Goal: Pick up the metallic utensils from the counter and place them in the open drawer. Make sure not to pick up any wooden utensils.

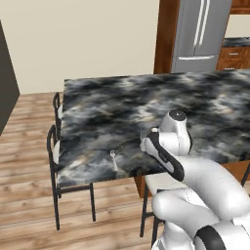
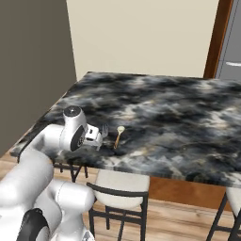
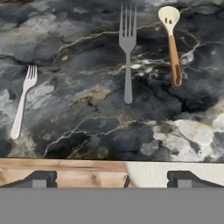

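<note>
On the marbled counter [image 3: 87, 131] lie two of the metallic utensils and a wooden one. The larger silver fork [image 3: 127, 52] lies straight ahead of my gripper [image 3: 111, 179], tines pointing away. A small silver fork [image 3: 24, 103] lies to its left, near the counter's edge [image 1: 113, 158]. The tan wooden spoon [image 3: 172, 43] lies to the right of the big fork [image 2: 118, 135]. My gripper [image 2: 96, 135] hovers low over the counter's near edge, open and holding nothing. My arm partly covers the larger fork [image 1: 143, 133]. The drawer is out of view.
Black-framed chairs [image 1: 56, 146] stand at the counter's left side. A cushioned stool [image 2: 120, 188] sits under the near edge below my hand. A steel fridge [image 1: 200, 34] stands beyond the counter. A dark tall panel [image 2: 33, 61] is at the left.
</note>
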Controlling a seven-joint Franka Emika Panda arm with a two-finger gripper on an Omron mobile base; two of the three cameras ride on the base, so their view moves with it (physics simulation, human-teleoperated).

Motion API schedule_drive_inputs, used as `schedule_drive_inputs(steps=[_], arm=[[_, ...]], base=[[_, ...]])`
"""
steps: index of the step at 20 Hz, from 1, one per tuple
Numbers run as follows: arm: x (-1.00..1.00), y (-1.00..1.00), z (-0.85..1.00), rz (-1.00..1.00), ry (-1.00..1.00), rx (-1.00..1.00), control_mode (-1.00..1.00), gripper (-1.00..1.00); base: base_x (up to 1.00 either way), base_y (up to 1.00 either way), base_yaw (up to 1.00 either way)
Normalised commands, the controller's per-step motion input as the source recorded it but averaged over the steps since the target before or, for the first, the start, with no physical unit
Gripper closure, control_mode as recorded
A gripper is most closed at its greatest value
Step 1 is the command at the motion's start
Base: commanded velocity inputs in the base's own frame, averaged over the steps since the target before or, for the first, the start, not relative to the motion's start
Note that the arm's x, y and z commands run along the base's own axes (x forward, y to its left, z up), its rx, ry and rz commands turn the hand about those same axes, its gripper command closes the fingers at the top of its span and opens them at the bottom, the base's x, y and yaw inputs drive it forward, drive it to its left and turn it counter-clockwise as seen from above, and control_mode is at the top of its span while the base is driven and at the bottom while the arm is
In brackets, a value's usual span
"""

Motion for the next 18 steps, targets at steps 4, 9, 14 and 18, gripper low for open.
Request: schedule_drive_inputs(steps=[4, 9, 14, 18], arm=[[0.52, 0.0, -0.24, 0.0, 0.1, 0.0, -1.0, -1.0], [0.3, -0.09, -0.05, 0.0, 0.06, 0.0, -1.0, -1.0], [0.38, -0.07, -0.28, 0.0, 0.03, 0.0, -1.0, -1.0], [0.36, -0.02, -0.51, 0.0, 0.0, 0.0, -1.0, -1.0]], base=[[0.0, 0.0, 0.0], [0.0, 0.0, 0.0], [0.0, 0.0, 0.0], [0.0, 0.0, 0.0]])
